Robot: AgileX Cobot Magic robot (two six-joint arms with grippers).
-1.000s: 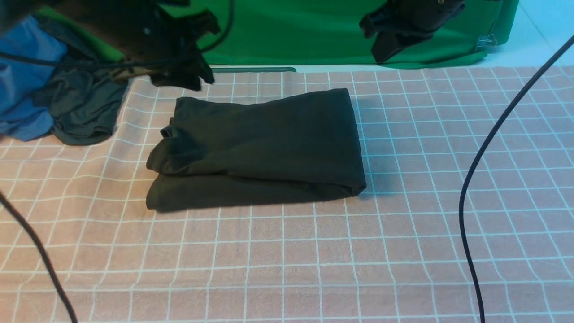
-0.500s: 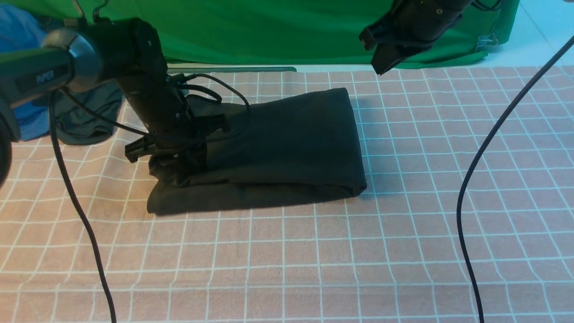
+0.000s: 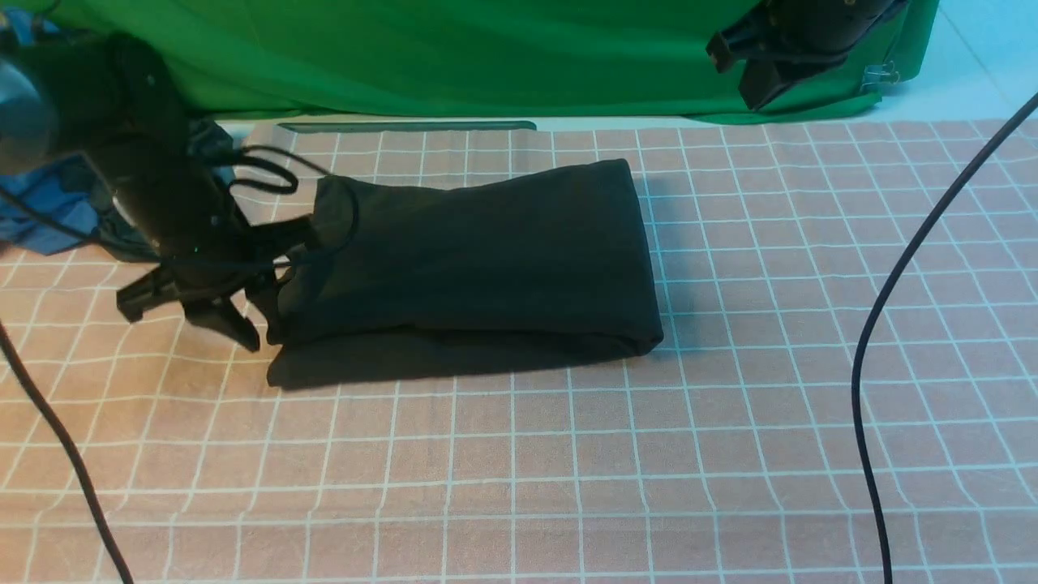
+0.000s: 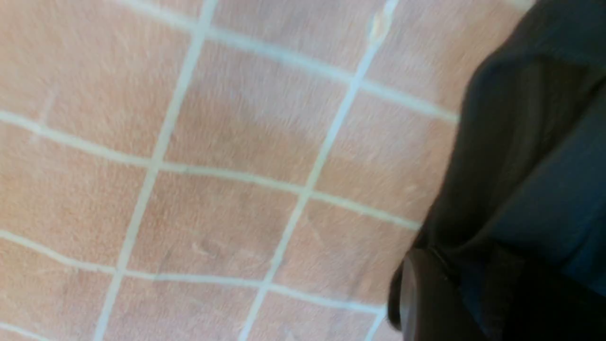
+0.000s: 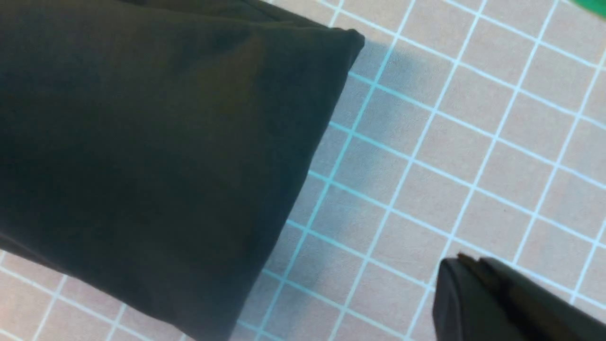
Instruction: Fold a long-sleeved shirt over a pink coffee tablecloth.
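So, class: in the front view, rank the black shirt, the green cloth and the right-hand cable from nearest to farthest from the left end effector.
1. Black shirt: beside the left end effector, mid-table.
2. Green cloth: along the far edge.
3. Cable: far over on the right.

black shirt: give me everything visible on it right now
The long-sleeved shirt is plain black, matte, soft-looking fabric, folded into a rough rectangular bundle of stacked layers, lying on the pink coffee tablecloth. No logo or label shows. Its left end is bunched and slightly raised; the left claw sits against that end. The right end is a smooth fold.
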